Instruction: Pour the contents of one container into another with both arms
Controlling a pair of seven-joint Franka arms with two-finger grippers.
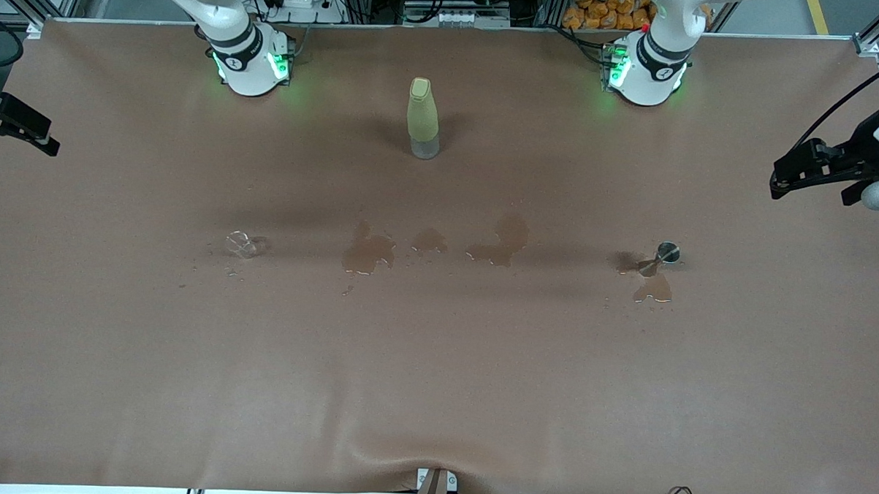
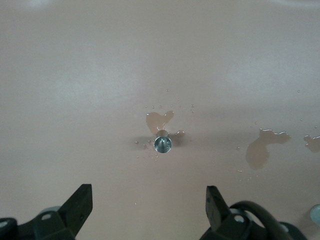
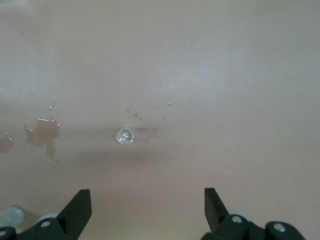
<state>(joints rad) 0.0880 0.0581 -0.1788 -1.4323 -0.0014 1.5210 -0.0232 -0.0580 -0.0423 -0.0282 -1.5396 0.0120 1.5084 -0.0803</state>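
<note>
A small metal jigger stands on the brown table toward the left arm's end, with a little puddle beside it. A clear glass stands toward the right arm's end, with droplets around it. An olive-green bottle stands upright between the two bases, nearer the front camera than both. My left gripper hangs open high over the table at its own end, empty. My right gripper hangs open over its end of the table, also empty.
Brown puddles lie on the table between glass and jigger: one nearer the glass, a small one, one in the middle, and one by the jigger. A bracket sits at the table's near edge.
</note>
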